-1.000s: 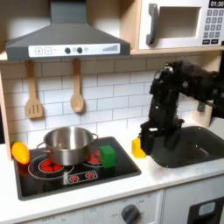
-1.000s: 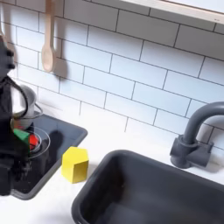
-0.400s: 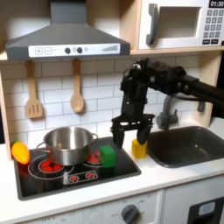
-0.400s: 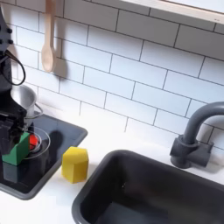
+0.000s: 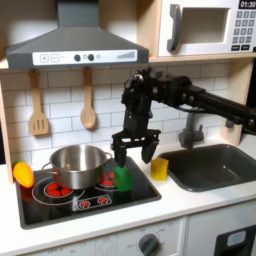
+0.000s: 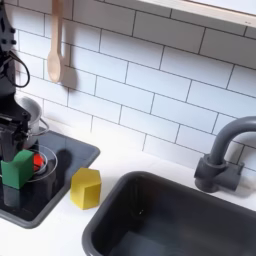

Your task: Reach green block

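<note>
One arm leans over the stove top (image 5: 60, 205) in the first exterior view, its claw (image 5: 132, 153) hanging with jaws apart just above the green block (image 5: 123, 178). That block sits on the stove top's right side, right of the steel pot (image 5: 76, 164) and left of the yellow block (image 5: 159, 168). It lies straight below the claw, slightly toward the pot, so the remaining move looks like a short descent.

In the second exterior view, the green block (image 6: 16, 168) rests on the stove top, left of the yellow block (image 6: 86, 187), with the arm directly above it.
</note>
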You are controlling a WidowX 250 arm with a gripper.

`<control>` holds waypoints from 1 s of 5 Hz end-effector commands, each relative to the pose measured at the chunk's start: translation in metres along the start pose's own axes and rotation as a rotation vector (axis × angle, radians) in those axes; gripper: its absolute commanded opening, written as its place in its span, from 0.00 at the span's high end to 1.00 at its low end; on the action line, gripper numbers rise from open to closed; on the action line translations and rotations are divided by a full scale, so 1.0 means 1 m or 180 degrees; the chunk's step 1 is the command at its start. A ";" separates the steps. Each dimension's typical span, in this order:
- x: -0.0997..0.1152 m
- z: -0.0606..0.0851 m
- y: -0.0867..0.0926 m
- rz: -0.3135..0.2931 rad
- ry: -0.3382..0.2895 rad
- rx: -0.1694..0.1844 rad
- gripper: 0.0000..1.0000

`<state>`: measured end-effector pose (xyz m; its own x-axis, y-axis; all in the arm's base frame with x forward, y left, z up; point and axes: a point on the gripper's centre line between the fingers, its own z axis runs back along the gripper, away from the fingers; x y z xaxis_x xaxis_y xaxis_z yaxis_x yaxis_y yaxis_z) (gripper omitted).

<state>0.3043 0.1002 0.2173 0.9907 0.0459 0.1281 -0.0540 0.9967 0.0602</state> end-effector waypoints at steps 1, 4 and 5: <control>0.009 -0.014 0.000 -0.0043 0.0085 -0.0032 0.00; 0.015 -0.032 0.000 0.0002 0.0190 -0.0060 0.00; 0.020 -0.037 0.000 -0.0002 0.0212 -0.0066 0.00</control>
<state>0.3298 0.1024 0.1851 0.9967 0.0427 0.0684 -0.0456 0.9981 0.0423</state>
